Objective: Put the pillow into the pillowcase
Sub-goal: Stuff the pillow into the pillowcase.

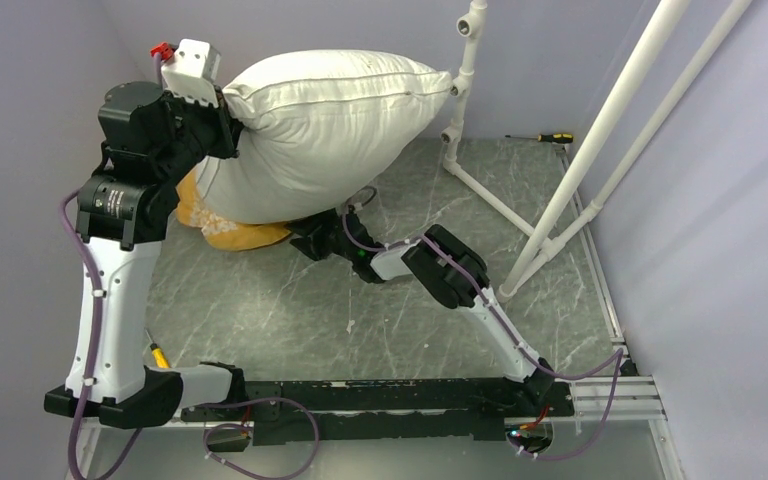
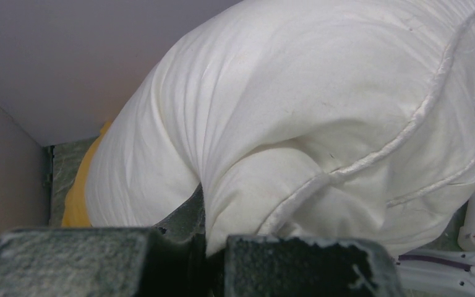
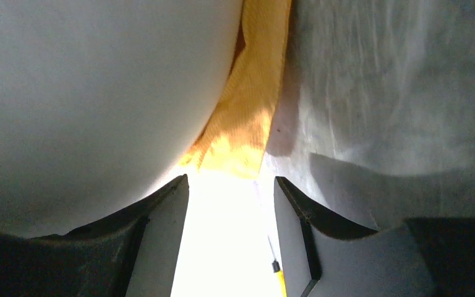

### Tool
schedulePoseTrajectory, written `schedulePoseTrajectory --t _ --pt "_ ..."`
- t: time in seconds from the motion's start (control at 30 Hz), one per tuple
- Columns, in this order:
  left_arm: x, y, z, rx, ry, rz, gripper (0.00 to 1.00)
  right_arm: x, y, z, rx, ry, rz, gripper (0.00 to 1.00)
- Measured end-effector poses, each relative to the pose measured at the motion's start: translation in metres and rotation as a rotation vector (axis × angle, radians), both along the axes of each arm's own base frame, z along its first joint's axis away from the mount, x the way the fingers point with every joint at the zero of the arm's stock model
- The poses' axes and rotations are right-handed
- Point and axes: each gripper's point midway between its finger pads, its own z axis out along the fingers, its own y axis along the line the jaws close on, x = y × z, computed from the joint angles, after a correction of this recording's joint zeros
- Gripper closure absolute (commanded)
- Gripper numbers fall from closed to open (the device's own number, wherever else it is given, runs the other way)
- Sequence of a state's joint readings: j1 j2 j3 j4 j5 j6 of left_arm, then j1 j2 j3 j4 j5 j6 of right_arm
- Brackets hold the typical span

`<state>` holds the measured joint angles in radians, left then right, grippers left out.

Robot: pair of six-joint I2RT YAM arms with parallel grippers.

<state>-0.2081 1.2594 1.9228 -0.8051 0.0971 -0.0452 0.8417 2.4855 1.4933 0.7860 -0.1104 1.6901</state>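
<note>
Bench (image 1: pixel 290 320): grey marble-look top, metal rail along 3 o'clock and 6 o'clock edges. Walls (image 1: pixel 20 60) pale lilac-grey, close on three sides. White pipe frame (image 1: pixel 600 130) slants up from 3 o'clock side.

Count: 1 pillow, 1 pillowcase, 2 arms, 2 screwdrivers.
- Far screwdriver (image 1: pixel 557 137), yellow-black handle, lies at 1 o'clock by the back wall.
- Near screwdriver (image 1: pixel 157 352), yellow handle, lies at 8 o'clock beside L arm.

Writing: label on L arm joint (image 1: pixel 112 200), print too small to read.

Pillow (image 1: pixel 330 120): white, plump, piped seam. It is raised at 11 o'clock, upper corner high, lower end down on the pillowcase (image 1: pixel 240 237). The orange-yellow case is bunched on bench at 10 o'clock, mostly hidden under pillow. Can't tell if any pillow is inside it.

L fingers (image 2: pixel 297 266): closed, pinching pillow corner between them.

R fingers (image 3: pixel 161 235): apart, gap between tips, low under pillow. The orange cloth sits just ahead of tips, wedged between pillow and bench; nothing pinched.
</note>
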Motion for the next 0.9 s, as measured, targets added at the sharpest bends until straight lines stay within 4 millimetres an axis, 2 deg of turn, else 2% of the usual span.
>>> schedulePoseTrajectory --t 0.2,0.4,0.5,0.57,0.63,0.8,0.9 --pt "0.004 0.001 0.003 -0.026 -0.007 0.022 1.00 -0.012 0.011 -0.002 -0.024 0.014 0.026 0.42" --pt "0.005 -0.001 0.004 -0.059 -0.004 0.021 1.00 -0.002 0.031 0.002 0.012 -0.009 0.044 0.43" --pt "0.004 -0.004 0.006 -0.084 -0.003 0.007 1.00 0.004 0.039 0.001 0.024 -0.013 0.053 0.54" --pt "0.003 -0.006 0.006 -0.096 0.002 0.001 1.00 0.009 0.043 -0.001 0.032 -0.011 0.053 0.74" --pt "0.003 -0.007 0.006 -0.104 0.005 -0.004 1.00 0.012 0.043 -0.009 0.012 -0.017 0.052 0.99" --pt "0.000 -0.006 0.007 -0.104 0.004 -0.002 1.00 0.010 0.037 -0.015 -0.033 -0.050 0.070 1.00" --pt "-0.005 -0.005 0.006 -0.097 0.006 -0.001 1.00 0.001 0.012 -0.023 -0.102 -0.048 0.076 1.00"
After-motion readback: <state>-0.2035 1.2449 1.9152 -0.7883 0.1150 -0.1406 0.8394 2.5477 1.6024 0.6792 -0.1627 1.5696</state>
